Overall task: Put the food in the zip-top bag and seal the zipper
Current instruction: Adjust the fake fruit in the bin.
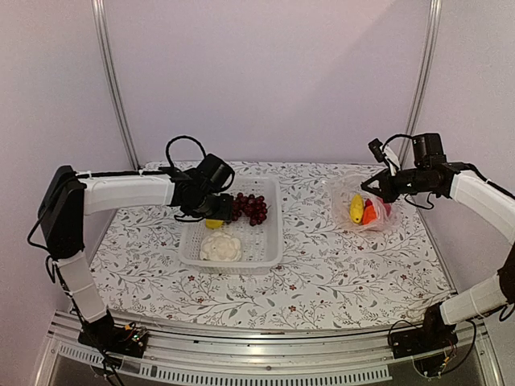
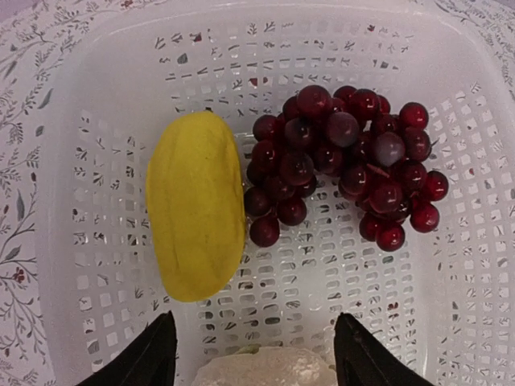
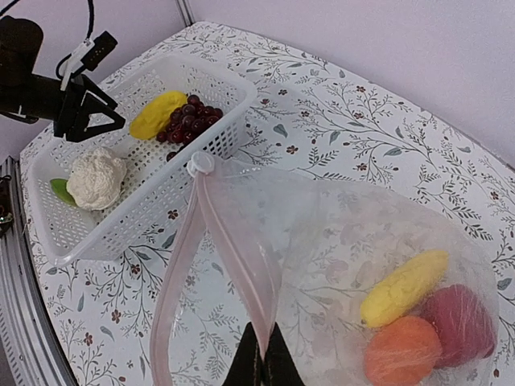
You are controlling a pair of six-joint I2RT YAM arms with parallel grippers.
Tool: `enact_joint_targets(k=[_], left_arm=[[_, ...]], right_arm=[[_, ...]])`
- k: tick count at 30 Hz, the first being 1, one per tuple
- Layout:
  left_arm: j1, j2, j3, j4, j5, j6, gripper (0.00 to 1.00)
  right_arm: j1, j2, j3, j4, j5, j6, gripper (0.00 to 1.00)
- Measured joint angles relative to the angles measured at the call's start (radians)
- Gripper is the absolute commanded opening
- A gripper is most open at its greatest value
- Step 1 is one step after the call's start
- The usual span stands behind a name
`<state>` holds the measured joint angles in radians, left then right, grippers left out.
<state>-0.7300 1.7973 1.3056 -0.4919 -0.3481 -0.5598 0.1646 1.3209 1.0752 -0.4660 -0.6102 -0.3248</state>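
Note:
The zip-top bag (image 1: 366, 205) (image 3: 322, 233) lies at the right, its mouth held up. My right gripper (image 3: 263, 362) (image 1: 378, 189) is shut on the pinkish zipper (image 3: 233, 257) strip of one mouth edge. Inside the bag lie a yellow piece (image 3: 402, 287), an orange one (image 3: 402, 351) and a red one (image 3: 459, 322). My left gripper (image 2: 253, 322) (image 1: 221, 207) hangs open over the basket with nothing between its fingers. Below it are a yellow piece (image 2: 195, 205), the grape bunch (image 2: 346, 161) (image 1: 251, 207) and the white cauliflower (image 2: 265, 368) (image 1: 220, 247).
The white lattice basket (image 1: 269, 241) (image 3: 121, 241) stands mid-table on the floral cloth, left of the bag. Two metal posts rise at the back corners, and the table's metal rail runs along the near edge.

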Motion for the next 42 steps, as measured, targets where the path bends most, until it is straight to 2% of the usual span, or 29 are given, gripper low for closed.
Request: enact_joint_targets(k=[7, 14, 22, 29, 32, 39, 42], left_arm=[[0.023, 0.148, 0.136, -0.035, 0.013, 0.021, 0.72], [0.024, 0.254, 0.256, -0.125, -0.05, 0.013, 0.72], [0.027, 0.288, 0.278, -0.204, -0.108, -0.011, 0.7], [0.04, 0.37, 0.306, -0.208, -0.106, -0.013, 0.73], [0.043, 0.4, 0.333, -0.207, -0.105, -0.014, 0.68], [0.051, 0.415, 0.36, -0.209, -0.128, -0.018, 0.44], [0.052, 0.415, 0.361, -0.216, -0.137, -0.02, 0.39]], right_arm=[[0.001, -0.006, -0.042, 0.012, -0.007, -0.002, 0.0], [0.006, -0.026, -0.05, 0.034, -0.005, -0.005, 0.0], [0.011, -0.028, -0.056, 0.045, -0.005, -0.006, 0.0], [0.014, -0.028, -0.056, 0.048, -0.001, -0.012, 0.0], [0.016, -0.028, -0.058, 0.048, 0.004, -0.015, 0.0], [0.018, -0.028, -0.063, 0.048, 0.01, -0.019, 0.0], [0.018, -0.028, -0.064, 0.048, 0.014, -0.022, 0.0]])
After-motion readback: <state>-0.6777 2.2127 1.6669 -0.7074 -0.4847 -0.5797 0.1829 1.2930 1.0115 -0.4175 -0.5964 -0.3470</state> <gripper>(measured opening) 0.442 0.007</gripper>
